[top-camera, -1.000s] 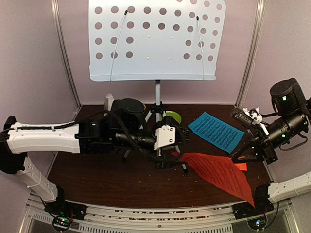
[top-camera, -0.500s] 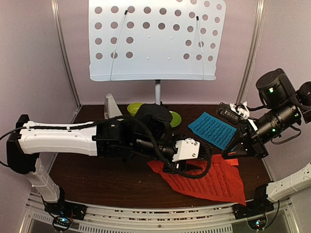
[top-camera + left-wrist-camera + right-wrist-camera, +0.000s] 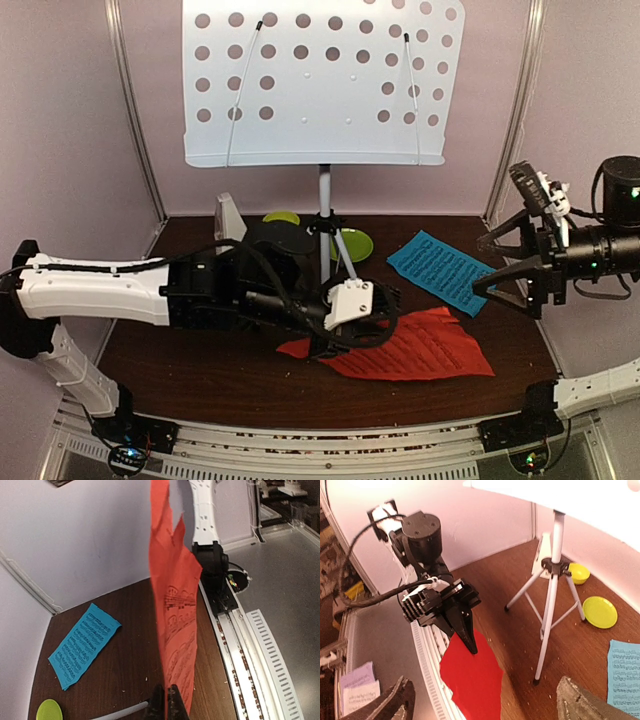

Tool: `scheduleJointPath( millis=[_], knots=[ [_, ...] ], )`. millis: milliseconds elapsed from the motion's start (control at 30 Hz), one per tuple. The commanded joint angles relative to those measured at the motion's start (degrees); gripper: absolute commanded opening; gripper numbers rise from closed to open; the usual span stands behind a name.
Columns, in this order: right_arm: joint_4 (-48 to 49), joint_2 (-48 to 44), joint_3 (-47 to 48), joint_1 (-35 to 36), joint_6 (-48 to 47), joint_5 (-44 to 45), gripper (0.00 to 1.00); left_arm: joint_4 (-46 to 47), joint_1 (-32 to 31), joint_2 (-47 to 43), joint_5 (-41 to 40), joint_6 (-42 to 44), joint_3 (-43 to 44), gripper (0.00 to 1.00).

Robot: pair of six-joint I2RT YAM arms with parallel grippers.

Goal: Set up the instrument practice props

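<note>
Since half a second ago the left gripper has shut on the red sheet, and the right gripper has opened and risen.

The left gripper (image 3: 322,347) is pinched shut on 1 edge of the red music sheet (image 3: 415,345). In the left wrist view the paper runs straight out from between the closed fingertips (image 3: 172,702). From above, the sheet spreads well above the table (image 3: 200,365), right of centre. Whether it is fully flat I cannot tell.

The right gripper (image 3: 478,266) is spread wide and holds nothing, poised high above the table, well away from the blue music sheet (image 3: 443,270), which lies flat at the right.

Farther back, the music-stand desk (image 3: 315,80) already sits on its tripod (image 3: 326,228), legs splayed. The metronome (image 3: 228,215) stands upright to the tripod's left. The green bowl (image 3: 282,218) and plate (image 3: 352,243) sit by the legs.

By my reading the stand is done, and 2 sheets remain to be placed on the desk.
</note>
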Motion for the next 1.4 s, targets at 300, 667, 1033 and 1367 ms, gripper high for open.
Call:
scheduleJointPath(
  millis=[300, 667, 1033, 1367],
  knots=[
    [41.44, -18.04, -28.94, 0.07, -0.89, 8.04, 1.0, 24.81, 9.12, -16.97, 7.51, -20.21, -13.92, 0.0],
    [67.02, -16.12, -45.38, 0.1, -0.72, 4.73, 0.99, 37.01, 12.71, -20.9, 12.59, -31.74, -18.01, 0.0],
    [75.39, -8.47, -42.33, 0.06, -1.42, 1.17, 0.49, 46.88, 14.12, -21.2, 14.92, -39.01, -21.08, 0.0],
    [74.42, -5.11, -37.11, 0.03, 0.71, -0.8, 0.01, 49.13, 14.23, -19.67, 14.82, -42.16, -20.33, 0.0]
  ],
)
